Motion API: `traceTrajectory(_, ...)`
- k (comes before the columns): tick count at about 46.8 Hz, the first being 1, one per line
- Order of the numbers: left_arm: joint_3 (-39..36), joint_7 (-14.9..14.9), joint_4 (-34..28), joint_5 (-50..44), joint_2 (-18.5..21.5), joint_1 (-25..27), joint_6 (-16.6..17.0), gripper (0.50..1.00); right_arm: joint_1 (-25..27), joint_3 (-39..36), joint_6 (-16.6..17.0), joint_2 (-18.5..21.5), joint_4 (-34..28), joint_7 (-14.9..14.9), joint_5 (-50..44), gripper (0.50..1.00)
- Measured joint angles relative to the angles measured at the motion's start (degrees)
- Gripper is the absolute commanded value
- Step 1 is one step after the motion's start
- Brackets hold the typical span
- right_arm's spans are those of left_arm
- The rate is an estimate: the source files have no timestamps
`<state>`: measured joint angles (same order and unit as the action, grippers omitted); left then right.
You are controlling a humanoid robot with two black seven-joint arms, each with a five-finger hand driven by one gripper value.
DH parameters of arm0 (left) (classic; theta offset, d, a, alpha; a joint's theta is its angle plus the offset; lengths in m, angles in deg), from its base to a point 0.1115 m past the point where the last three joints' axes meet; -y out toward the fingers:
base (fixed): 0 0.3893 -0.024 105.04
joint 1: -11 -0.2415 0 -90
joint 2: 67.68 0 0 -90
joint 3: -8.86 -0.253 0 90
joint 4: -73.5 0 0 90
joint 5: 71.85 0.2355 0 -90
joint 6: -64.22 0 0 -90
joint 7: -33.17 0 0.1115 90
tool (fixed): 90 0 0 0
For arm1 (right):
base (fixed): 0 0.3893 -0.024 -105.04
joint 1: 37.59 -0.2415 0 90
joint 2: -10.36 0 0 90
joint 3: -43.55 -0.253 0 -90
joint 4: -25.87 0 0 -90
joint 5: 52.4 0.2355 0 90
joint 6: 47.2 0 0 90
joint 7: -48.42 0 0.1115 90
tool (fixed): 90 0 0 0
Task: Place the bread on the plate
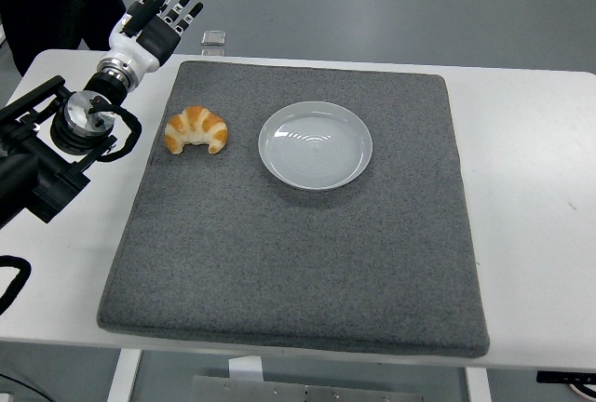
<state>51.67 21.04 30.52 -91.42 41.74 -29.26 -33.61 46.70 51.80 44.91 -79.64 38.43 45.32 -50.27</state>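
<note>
A golden croissant (pixel 196 130) lies on the grey mat (pixel 298 253), left of centre near the mat's far left side. A white round plate (pixel 316 145) with nothing on it sits just right of the croissant, a small gap between them. My left hand (pixel 166 9) is raised above the table's far left corner, behind and left of the croissant, fingers spread and holding nothing. The right arm is out of view.
The mat covers most of the white table (pixel 531 188). A small clear object (pixel 214 38) lies at the table's far edge behind the mat. A person in dark clothing (pixel 56 2) stands at the top left.
</note>
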Motion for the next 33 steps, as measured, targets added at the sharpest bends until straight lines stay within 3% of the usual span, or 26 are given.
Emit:
traceTrajectory(15,-0.1,-1.9,-0.3,1.0,0.3,0.2,-0.8,0.992,0.0,0.0,0.0,0.0,0.0,0.0,0.0,0.932)
traceTrajectory(24,-0.2,-1.9,0.1,10.3,0.6,2.7,-0.7,0.992,0.0,0.0,0.0,0.0,0.0,0.0,0.0,0.932)
traceTrajectory(33,-0.4,-1.9,0.5,19.5,4.0,5.6,-0.8,0.994,0.0,0.0,0.0,0.0,0.0,0.0,0.0,0.932)
